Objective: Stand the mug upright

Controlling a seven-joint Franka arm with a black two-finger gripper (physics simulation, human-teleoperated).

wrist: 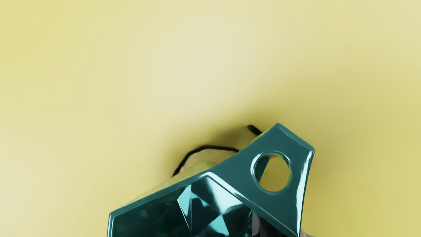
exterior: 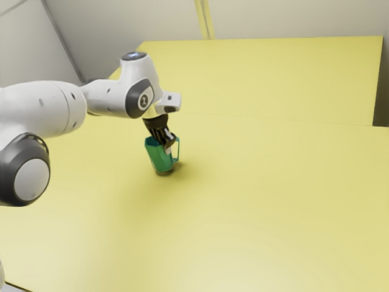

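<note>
The teal faceted mug (exterior: 159, 154) leans in the exterior view, with its base low at the table surface and its mouth tipped toward the exterior view's left. Its handle is on the exterior view's right side. My black gripper (exterior: 167, 143) is down at the mug's mouth, on the handle side. From the wrist camera, the mug (wrist: 213, 200) shows its open mouth and inner facets, and its handle has a round hole. Dark and grey parts of the gripper (wrist: 281, 231) appear beside the handle, partly hidden by the mug; its grip on the mug is unclear.
A broad yellow table (exterior: 255, 201) extends around the mug, with a seam across its farther part. Its far edge runs near a pale wall (exterior: 292, 18). A dark curved shadow line lies on the tabletop beside the mug in the wrist view.
</note>
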